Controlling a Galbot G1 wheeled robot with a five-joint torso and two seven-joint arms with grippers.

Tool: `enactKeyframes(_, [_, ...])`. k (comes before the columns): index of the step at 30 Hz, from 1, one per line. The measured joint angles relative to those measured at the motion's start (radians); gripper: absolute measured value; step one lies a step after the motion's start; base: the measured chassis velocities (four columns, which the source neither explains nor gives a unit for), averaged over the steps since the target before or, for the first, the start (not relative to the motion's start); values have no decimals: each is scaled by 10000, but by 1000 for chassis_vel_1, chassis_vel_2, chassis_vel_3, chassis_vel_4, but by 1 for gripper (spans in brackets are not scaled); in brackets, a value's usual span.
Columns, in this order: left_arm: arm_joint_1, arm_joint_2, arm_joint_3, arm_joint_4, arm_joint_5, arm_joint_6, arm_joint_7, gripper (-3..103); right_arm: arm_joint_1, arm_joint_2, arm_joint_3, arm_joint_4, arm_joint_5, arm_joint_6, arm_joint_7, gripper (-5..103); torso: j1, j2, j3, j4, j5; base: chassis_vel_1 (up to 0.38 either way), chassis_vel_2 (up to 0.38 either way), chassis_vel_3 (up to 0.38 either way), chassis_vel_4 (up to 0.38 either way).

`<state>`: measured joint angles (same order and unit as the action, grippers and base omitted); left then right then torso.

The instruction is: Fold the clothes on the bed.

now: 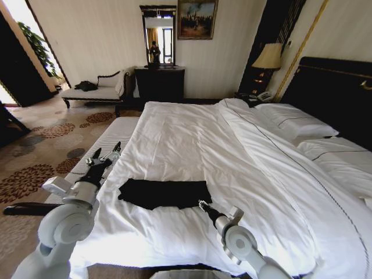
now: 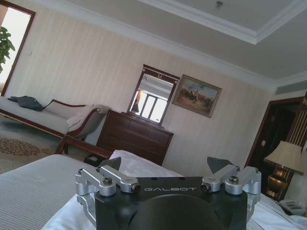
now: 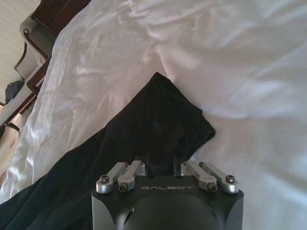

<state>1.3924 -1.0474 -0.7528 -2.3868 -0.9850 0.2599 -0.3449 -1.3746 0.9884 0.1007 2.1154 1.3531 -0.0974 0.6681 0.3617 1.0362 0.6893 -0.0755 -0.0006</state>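
The T-shirt [image 1: 164,193] lies flat on the bed [image 1: 244,174], near its foot edge, as a low black strip running across the duvet. No sleeves stick out and no lettering shows, so it looks already folded at least once, the printed chest turned inside. The edges are uneven: the nearer hem bulges in a soft curve and one end is wider than the other, so I judge the fold as partly done, not a finished neat packet. A further fold, end to end, and some squaring up seem to be what is left.

The right gripper [image 1: 203,205] is down at the shirt's near corner, at the hem. In the right wrist view the gripper [image 3: 164,168] has its fingers drawn close together right over the black cloth [image 3: 144,139], but whether they are pinching fabric or merely closed above it I cannot tell; the tips are hidden against the dark cloth.

The left gripper [image 1: 103,157] hangs off the shirt's other end, well apart from it, over the bed's side edge. Its fingers are spread wide and hold nothing; the left wrist view shows the same released gripper [image 2: 168,166] pointing across the room, with nothing between the tips.

The white duvet around the shirt is rumpled but bare.
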Motion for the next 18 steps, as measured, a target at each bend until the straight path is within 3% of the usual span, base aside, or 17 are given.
enactKeyframes(2, [13, -10, 11, -13, 30, -1, -3, 100, -21, 6, 23, -108, -101, 49, 18, 19, -1, -1, 0, 0, 0, 0, 0, 0, 0])
enactKeyframes(4, [23, -14, 14, -23, 47, -1, -4, 100, -31, 10, 33, -140, -133, 74, 29, 19, -1, -1, 0, -1, 1, 0, 0, 0, 0])
enactKeyframes(7, [78, -44, 45, -39, 137, -2, -6, 100, -67, 22, 66, -166, -214, 140, 62, 4, -1, -1, 1, 0, 0, 0, 0, 0, 0])
enactKeyframes(18, [181, -141, 85, -98, 280, -21, -7, 100, -516, 128, 168, 274, -947, 580, -53, 0, -1, -1, 0, 0, 0, 0, 0, 0, 0])
